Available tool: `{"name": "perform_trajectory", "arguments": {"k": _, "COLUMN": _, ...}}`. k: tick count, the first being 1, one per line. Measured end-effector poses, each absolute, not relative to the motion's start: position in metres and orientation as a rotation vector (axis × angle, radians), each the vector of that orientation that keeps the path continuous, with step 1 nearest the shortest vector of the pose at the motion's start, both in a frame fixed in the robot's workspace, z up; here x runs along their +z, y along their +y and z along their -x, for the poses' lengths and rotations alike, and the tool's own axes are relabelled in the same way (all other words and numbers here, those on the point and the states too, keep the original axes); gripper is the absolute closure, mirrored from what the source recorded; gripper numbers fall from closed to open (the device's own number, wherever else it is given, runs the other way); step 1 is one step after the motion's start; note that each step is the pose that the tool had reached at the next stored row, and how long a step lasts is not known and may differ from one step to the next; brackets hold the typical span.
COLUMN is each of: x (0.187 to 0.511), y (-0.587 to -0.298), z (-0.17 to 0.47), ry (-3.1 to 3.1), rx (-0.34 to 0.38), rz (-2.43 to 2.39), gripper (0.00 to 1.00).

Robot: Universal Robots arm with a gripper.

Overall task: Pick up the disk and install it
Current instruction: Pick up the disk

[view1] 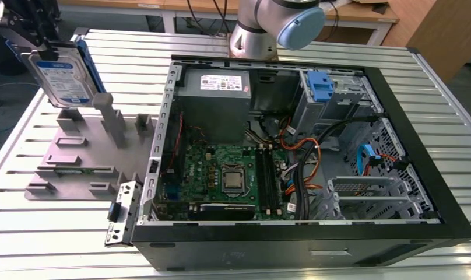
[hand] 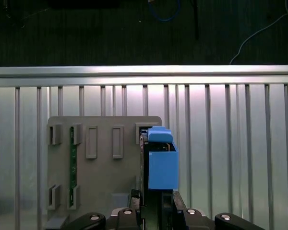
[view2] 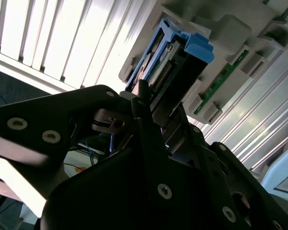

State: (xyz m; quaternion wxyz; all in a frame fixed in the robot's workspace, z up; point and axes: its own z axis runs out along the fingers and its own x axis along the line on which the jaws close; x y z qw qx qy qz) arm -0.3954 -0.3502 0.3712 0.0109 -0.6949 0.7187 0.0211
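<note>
The disk [view1: 62, 79], a silver drive with a white-and-blue label and blue carrier rails, stands on edge at the exterior view's far left. It is slightly tilted, just over the far end of the grey fixture plate [view1: 72, 157]. My gripper [view1: 42, 48] is shut on the disk's upper edge. In the first wrist view the disk [hand: 162, 165] appears end-on, its blue carrier facing the camera above my gripper [hand: 156, 203]. In the second wrist view the black fingers [view2: 145, 108] clamp the disk [view2: 169, 60]. Whether its lower edge still touches the fixture slot I cannot tell.
An open computer case [view1: 422, 175] lies at the exterior view's right, holding a motherboard [view1: 220, 175], a grey power-supply box [view1: 216, 99] and a bare blue bracket [view1: 319, 87] in the drive bay. The fixture has upright posts [view1: 111, 119] and a memory stick [view1: 76, 171]. The arm's base [view1: 255, 29] stands behind the case.
</note>
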Motion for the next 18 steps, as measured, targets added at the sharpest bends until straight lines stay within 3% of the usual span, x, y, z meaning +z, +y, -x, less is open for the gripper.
{"name": "perform_trajectory", "arguments": {"k": 18, "x": 0.389, "y": -0.35, "z": 0.395, "ry": 2.242, "rx": 0.066, "rz": 2.168, "gripper": 0.65}}
